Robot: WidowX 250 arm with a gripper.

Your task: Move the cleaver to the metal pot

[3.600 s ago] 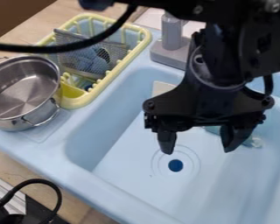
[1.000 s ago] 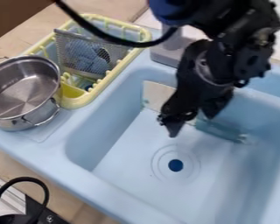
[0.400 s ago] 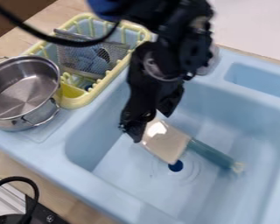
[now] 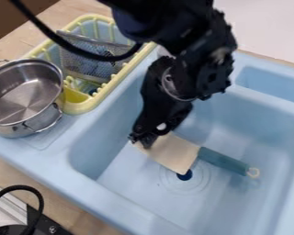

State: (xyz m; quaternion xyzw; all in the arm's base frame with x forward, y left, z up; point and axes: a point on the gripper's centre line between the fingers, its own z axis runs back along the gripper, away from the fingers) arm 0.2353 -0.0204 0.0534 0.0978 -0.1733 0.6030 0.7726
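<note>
A: Position of the hand?

B: The black two-finger gripper (image 4: 150,138) hangs low in the light blue sink (image 4: 121,197), over one corner of the cleaver with a broad pale blade and teal handle (image 4: 175,155). Cannot tell if it is apart, together or clamped on the blade.

A: And the handle?

B: Points away from the gripper, down and right in the view, its looped end farthest out. The blade's outer corner reaches the dark blue round drain (image 4: 184,176), below and right of the gripper.

A: Step in hand, my reading: secure the blade, then lift. Method?

B: Seat the grip well in from the corner, squeeze firmly, raise a little and check for slip. Held at one end, the handle would probably sag or swing.

A: Route?

B: The shiny metal pot (image 4: 17,131) sits left of the gripper, outside the basin, wide mouth upward. Go straight up first; the sloping basin wall (image 4: 99,144) stands between. The yellow plastic rack (image 4: 82,107) lies up and left of the gripper, beside the pot, so pass on its near side. Handle trails: it needs height over the sink's edge and pot rim. Room to swing it is on the drain side, over the basin floor.
</note>
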